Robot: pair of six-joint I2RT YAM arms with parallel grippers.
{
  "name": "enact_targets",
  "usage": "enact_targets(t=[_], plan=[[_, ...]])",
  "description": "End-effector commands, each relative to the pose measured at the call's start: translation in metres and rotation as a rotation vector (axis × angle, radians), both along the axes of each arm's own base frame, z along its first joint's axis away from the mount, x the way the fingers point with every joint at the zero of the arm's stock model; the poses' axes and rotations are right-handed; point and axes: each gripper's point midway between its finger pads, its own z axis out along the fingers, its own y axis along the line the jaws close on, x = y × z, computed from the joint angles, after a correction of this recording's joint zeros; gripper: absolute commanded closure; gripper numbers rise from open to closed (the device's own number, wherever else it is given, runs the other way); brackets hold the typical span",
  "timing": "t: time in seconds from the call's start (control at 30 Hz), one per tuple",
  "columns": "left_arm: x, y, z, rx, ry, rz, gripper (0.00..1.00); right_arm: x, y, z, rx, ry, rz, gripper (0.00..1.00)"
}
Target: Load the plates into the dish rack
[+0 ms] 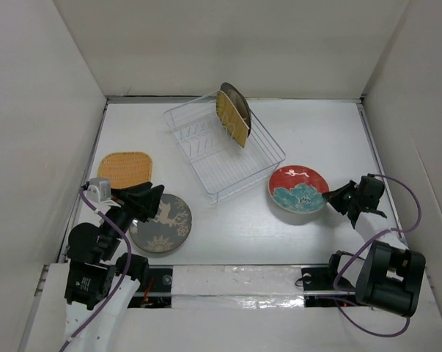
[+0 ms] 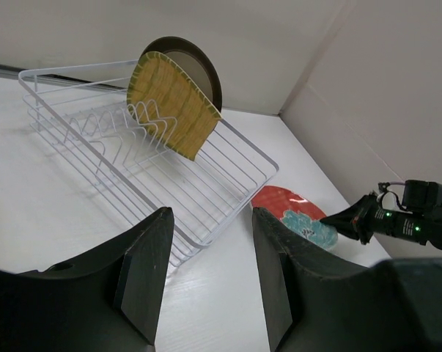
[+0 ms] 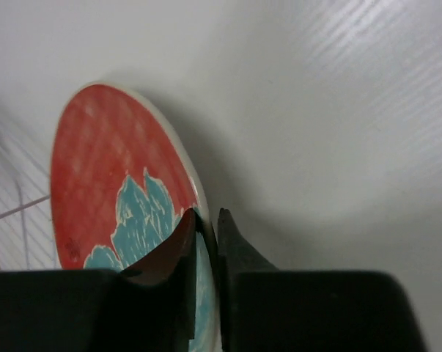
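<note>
White table [image 1: 242,238] and bare white walls box the scene, with the rack [image 1: 206,150] skewed at the middle, so I place everything off that. Just right of the rack's near corner the red plate [image 1: 299,188] is held tilted, partly off the table. The right claw [image 3: 207,220] is pinched together on the rim farthest from the rack, one finger on the painted face and the other outside the lip. The bite looks shallow to me, tips only, so I want a slow lift that peels this edge up further and lets the plate hang towards vertical. I would watch the wrist view for any slide. At the rack's far end a woven plate [image 1: 233,119] leans on edge with the brown plate [image 1: 237,99] close behind it. The prongs nearer me are free, and I judge those to be the target. I would bring the red plate in parallel to the two standing ones and lower its bottom edge between two prongs. I would part the fingers only once the wires take the weight. The left claw [image 2: 212,216] stands apart and empty to the rack's left, over the grey plate [image 1: 166,226], well clear of it. A second woven plate [image 1: 125,169] lies flat further left of the rack. I would hold the left arm there so the two arms do not crowd each other over the rack.
</note>
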Motion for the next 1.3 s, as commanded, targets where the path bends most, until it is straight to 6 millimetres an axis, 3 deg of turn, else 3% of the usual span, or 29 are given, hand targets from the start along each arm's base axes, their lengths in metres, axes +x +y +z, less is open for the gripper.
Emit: enact_targets(t=[0.0,0.1,0.23,0.3,0.47,0.6,0.63,0.83,1.0,1.03,1.13,1.27], plan=[[-0.001,0.000,0.012,-0.010,-0.047,0.001,0.56,0.004,-0.025,0.006,-0.045,-0.027,-0.117,0.97],[0.000,0.000,0.011,-0.009,-0.043,0.002,0.56,0.003,-0.042,0.017,-0.082,-0.061,-0.197,1.00],[0.002,-0.001,0.009,-0.006,-0.032,-0.001,0.56,0.002,-0.069,0.053,-0.190,-0.177,-0.334,1.00],[0.003,-0.002,0.008,-0.003,-0.025,-0.005,0.56,0.008,-0.072,0.061,-0.192,-0.240,-0.357,1.00],[0.005,-0.002,0.007,-0.002,-0.019,-0.005,0.56,0.018,-0.064,0.031,-0.141,-0.181,-0.324,0.97],[0.006,-0.002,0.005,0.000,-0.012,-0.002,0.56,0.024,-0.053,0.009,-0.072,-0.156,-0.293,0.81],[0.007,-0.002,0.005,0.000,-0.010,-0.002,0.56,0.025,-0.049,0.007,-0.053,-0.154,-0.278,0.74],[0.007,-0.002,0.004,-0.002,-0.006,0.002,0.56,0.033,-0.037,-0.009,0.043,-0.147,-0.236,0.59],[0.009,-0.002,0.003,-0.002,-0.003,0.004,0.56,0.036,-0.036,-0.017,0.102,-0.147,-0.219,0.57],[0.009,-0.002,0.003,-0.001,0.000,0.004,0.56,0.037,-0.034,-0.018,0.113,-0.149,-0.215,0.64],[0.009,-0.002,0.003,0.000,0.002,0.004,0.56,0.038,-0.036,-0.016,0.134,-0.168,-0.238,1.00],[0.011,-0.003,0.001,0.002,0.009,0.002,0.56,0.042,-0.042,0.024,0.122,-0.315,-0.290,1.00]])
